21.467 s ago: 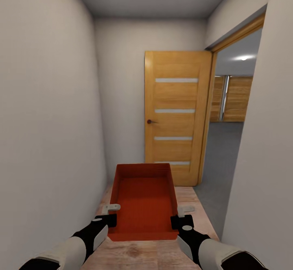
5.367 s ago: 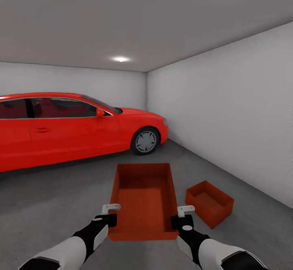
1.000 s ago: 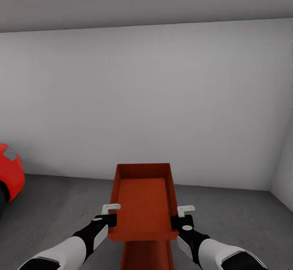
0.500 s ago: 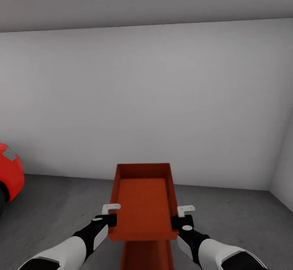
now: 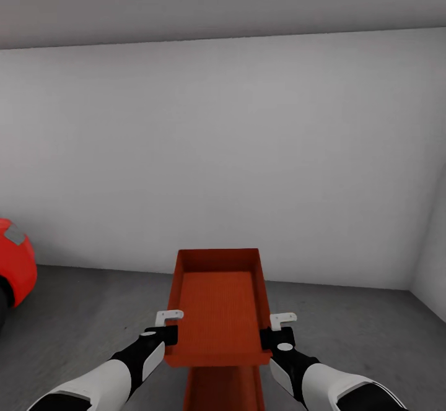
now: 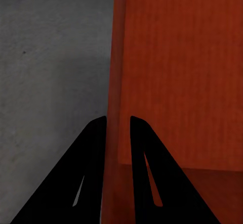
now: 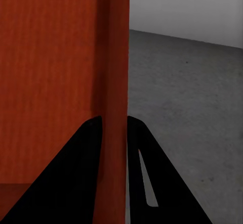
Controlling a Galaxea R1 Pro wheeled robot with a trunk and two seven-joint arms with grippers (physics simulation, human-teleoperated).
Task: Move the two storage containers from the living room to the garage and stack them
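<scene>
The carried storage container (image 5: 218,302) hangs between my two arms in the garage, level, open side up, its far end toward the pale grey wall (image 5: 235,151). My left gripper (image 5: 166,326) is clenched on its left wall, and my right gripper (image 5: 280,329) is clenched on its right wall. Directly under it, at the bottom edge of the head view, a strip of the second storage container (image 5: 223,387) shows on the dark concrete floor (image 5: 80,312). So I judge the step in hand to be the stacking: one bin is down, the other is held above it. The next move calls for lowering both arms evenly, keeping the bin level and lined up with the one beneath, then letting go on both sides.

The wrist views show what the head view cannot: each thin side wall pinched between my dark fingers (image 6: 91,173). The head view alone gives the red car (image 5: 15,262) at the left and the alignment of the two bins
</scene>
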